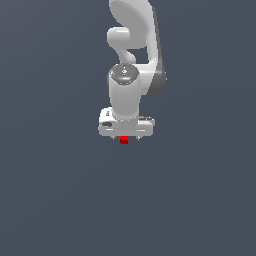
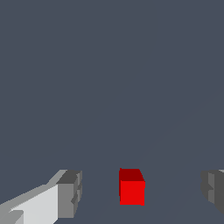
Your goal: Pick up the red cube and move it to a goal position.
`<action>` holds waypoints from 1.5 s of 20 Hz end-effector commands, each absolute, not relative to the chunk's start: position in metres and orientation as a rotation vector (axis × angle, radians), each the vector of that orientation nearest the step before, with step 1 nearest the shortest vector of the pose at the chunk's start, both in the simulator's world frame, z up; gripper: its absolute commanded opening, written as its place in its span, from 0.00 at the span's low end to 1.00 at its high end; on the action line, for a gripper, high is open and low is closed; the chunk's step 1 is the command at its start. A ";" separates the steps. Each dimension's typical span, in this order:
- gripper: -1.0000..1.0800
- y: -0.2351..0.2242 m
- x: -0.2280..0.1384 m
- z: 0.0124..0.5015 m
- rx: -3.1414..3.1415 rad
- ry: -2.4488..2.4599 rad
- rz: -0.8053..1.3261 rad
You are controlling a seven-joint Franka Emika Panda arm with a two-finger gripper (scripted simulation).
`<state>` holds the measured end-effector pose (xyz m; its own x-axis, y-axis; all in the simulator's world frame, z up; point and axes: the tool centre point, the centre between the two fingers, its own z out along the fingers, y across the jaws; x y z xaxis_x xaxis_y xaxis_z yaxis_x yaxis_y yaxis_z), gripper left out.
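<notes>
White robot gripper [image 2: 140, 192] fingers spread around the small bright red cube [image 2: 131, 187], apparently off-centre, so closing may nudge it along the surface.

In ext. view the red cube [image 1: 124, 140] was partly hidden under the gripper [image 1: 125, 138]; wrist-view fingers [image 2: 69, 194] were cut off by frame edges.

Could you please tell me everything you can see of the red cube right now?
The red cube is small, bright red and plain-faced, with a matte, uniform look and no markings. In the wrist view it sits squarely between the two grey fingertips of the open tool, with clear gaps on both sides, so nothing grips it. In the exterior view it shows just beneath the white tool body, much narrower than it. Whether it rests on the dark grey surface cannot be told.
</notes>
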<state>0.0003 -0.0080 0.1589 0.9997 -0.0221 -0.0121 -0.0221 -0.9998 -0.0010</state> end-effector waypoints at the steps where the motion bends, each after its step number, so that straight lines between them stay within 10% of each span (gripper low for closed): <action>1: 0.96 -0.008 0.000 0.159 -3.140 0.035 0.019; 30: 0.96 -0.019 -0.085 0.032 -3.141 0.090 0.001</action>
<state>-0.0820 -0.0191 0.0371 0.9984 -0.0558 -0.0026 -0.0558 -0.9984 0.0003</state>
